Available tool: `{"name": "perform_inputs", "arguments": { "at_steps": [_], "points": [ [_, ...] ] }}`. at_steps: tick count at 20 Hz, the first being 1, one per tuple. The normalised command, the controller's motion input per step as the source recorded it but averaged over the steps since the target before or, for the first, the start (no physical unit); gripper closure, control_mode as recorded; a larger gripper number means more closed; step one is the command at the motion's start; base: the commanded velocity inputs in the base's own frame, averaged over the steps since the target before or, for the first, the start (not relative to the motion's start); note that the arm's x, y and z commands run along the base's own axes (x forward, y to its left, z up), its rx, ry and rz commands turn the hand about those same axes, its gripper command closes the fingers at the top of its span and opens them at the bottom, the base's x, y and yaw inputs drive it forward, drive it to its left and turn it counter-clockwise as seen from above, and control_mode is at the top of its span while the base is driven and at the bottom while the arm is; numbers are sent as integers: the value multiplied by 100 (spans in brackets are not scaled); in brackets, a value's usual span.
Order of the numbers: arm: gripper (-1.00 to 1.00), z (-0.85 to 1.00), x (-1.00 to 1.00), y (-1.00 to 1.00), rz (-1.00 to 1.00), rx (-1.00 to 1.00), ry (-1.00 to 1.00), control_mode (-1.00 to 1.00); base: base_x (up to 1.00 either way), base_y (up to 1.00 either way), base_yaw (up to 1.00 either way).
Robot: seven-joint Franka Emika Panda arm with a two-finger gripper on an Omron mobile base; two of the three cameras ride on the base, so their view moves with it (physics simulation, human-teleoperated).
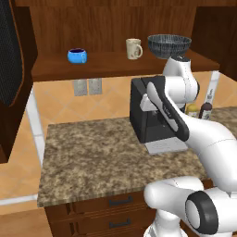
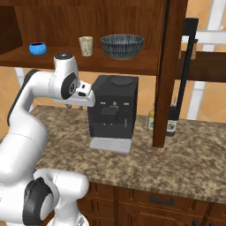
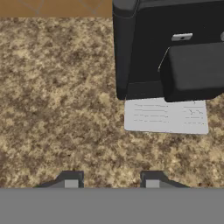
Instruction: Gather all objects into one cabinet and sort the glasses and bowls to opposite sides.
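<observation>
Pincer (image 3: pixel 111 181): two dark finger tips (image 3: pixel 71 180) set partway apart, nothing between them, pointing straight down at bare speckled brown granite counter (image 3: pixel 57 87). Nothing held.

Arm: white jointed robot arm (image 1: pixel 185 88) folded high over the counter, wrist bent downward beside the front of the black box-shaped coffee machine (image 2: pixel 110 106); upper link rises to just below the shelf edge.

Coffee machine: stands on the counter with its pale grey drip tray (image 3: pixel 165 115) at the foot, just ahead and to one side of the tips.

Open room: broad free granite on the machine's other side, out to the counter's front edge above the dark wooden drawers (image 1: pixel 111 210).

Shelf: long reddish-brown wooden cabinet shelf (image 2: pixel 110 62) above the machine, door with black bar handle (image 2: pixel 190 48) swung open. On it, in a row and apart: squat bright blue cup (image 1: pixel 77 56) at one end, cream mug (image 1: pixel 134 48) in the middle, wide dark patterned bowl (image 1: pixel 169 45) near the arm's elbow.

Counter rear: two small bottles (image 2: pixel 161 121) beside the cabinet's upright post.
</observation>
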Motion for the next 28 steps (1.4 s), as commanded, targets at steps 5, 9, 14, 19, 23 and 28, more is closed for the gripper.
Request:
{"name": "perform_inputs", "arguments": {
  "at_steps": [5,9,14,19,23,28],
  "points": [
    [-100,0,0,0,0,0,0,100,0,0,0],
    [-100,0,0,0,0,0,0,100,-67,0,-7],
    [-100,0,0,0,0,0,0,100,-99,0,-7],
    [-100,0,0,0,0,0,0,100,-72,0,-43],
    [-100,0,0,0,0,0,0,100,-60,0,-56],
    [-100,0,0,0,0,0,0,100,-24,7,-67]
  ]
}}
